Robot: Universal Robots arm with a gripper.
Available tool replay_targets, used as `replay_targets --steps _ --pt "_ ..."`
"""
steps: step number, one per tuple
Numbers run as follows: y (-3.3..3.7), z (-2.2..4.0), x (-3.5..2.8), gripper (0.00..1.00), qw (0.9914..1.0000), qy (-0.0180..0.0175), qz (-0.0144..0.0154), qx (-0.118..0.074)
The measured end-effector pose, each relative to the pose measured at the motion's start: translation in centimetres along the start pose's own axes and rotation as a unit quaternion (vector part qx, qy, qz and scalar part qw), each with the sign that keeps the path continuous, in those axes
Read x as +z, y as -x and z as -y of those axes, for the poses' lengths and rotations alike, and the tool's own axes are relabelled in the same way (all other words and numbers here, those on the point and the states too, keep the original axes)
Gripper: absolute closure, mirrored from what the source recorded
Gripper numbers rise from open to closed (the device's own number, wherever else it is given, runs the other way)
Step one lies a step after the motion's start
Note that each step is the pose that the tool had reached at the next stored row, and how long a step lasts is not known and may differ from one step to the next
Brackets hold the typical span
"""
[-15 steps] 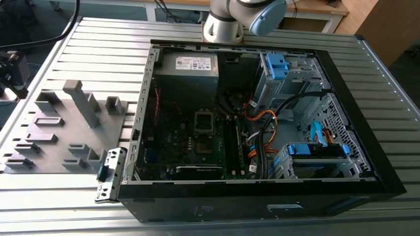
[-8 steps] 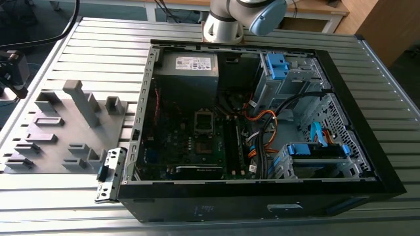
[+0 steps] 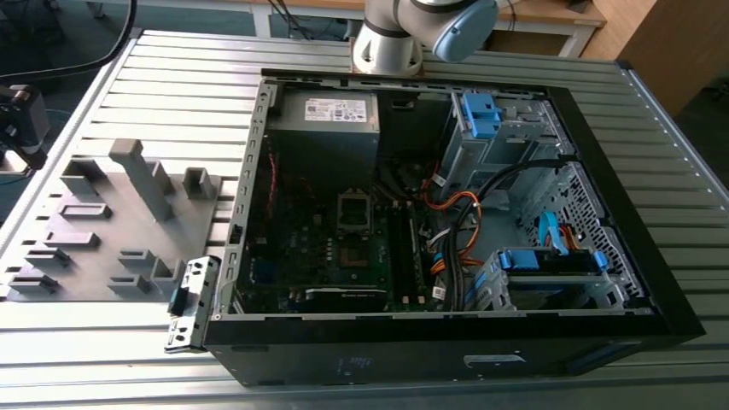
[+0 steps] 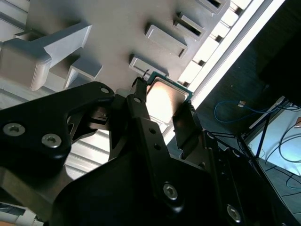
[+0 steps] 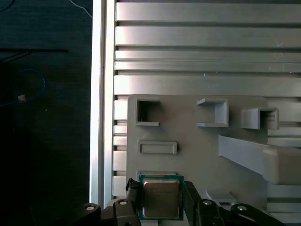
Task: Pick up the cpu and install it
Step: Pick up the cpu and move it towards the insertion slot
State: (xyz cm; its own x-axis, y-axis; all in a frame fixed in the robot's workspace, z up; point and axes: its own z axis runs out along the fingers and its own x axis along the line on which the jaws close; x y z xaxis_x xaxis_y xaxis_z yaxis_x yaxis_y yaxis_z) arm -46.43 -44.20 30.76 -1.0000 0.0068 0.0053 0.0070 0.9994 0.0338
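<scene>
The gripper (image 5: 161, 202) is partly closed, its two dark fingers (image 5: 133, 195) pressed against opposite edges of the cpu (image 5: 161, 197), so the chip sits clamped between them with its dull silvery top facing the camera in the first wrist view. In the second wrist view the same grip shows from the other side: the cpu (image 4: 164, 96) catches bright light between the black fingers (image 4: 141, 113) of the gripper (image 4: 162, 99). The chip is over the grey tray (image 5: 188, 136), in front of a shallow rectangular pocket near the tray's corner, close to the edge of the ribbed metal table (image 5: 207, 37); it does not touch the tray. A tall grey block (image 5: 263, 160) stands on the tray well apart from the chip. In the exterior view the tray (image 3: 171, 231) lies on the table (image 3: 171, 77) at the exterior view's left, beside an open computer case (image 3: 456, 350) that takes up the middle and the exterior view's right. Inside the case a dark circuit board (image 3: 330, 248) carries a square socket (image 3: 355, 212) near its middle, a power box (image 3: 324, 115) sits at the upper end, orange cables (image 3: 456, 205) cross beside blue drive holders (image 3: 479, 115), and the arm (image 3: 399, 34) rises at the upper middle of the frame
</scene>
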Motion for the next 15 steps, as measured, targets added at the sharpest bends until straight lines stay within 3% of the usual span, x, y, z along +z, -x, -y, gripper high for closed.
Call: replay_targets --steps 9,15 --pt "-0.01 -0.07 -2.03 0.53 1.0 0.0 0.0 0.0" --pt "-0.02 -0.17 -4.14 0.53 1.0 0.0 0.0 0.0"
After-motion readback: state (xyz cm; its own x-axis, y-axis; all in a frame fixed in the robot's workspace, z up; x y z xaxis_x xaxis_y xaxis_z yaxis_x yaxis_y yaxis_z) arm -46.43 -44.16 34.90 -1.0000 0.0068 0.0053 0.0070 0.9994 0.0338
